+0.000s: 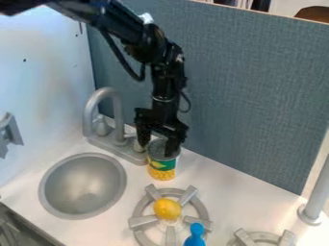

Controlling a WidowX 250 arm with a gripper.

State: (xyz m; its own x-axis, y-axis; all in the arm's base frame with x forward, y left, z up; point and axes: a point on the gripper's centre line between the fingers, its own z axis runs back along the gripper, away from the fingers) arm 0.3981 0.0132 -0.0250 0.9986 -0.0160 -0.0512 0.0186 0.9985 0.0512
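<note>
While you have the arm in from the upper left, its gripper (pixel 158 142) hangs at the top of the corn can (pixel 162 168). Fingers are spread, one at the can's left, the other overlapping its front right; you can't tell from here whether they touch it. Can's upright on the white desk (pixel 228 190), green and yellow label toward you, right beside the faucet (pixel 118 115) base. You've got the round grey sink (pixel 83 185) to its left in view. Nearer you, a lemon (pixel 167 209) sits mid-burner on the grey grate (pixel 139 207), with a blue object (pixel 195 236) at the bottom edge. Second grate (pixel 264 236) lower right, grey post (pixel 315 194) beyond; blue-grey partition (pixel 257 91) behind.
</note>
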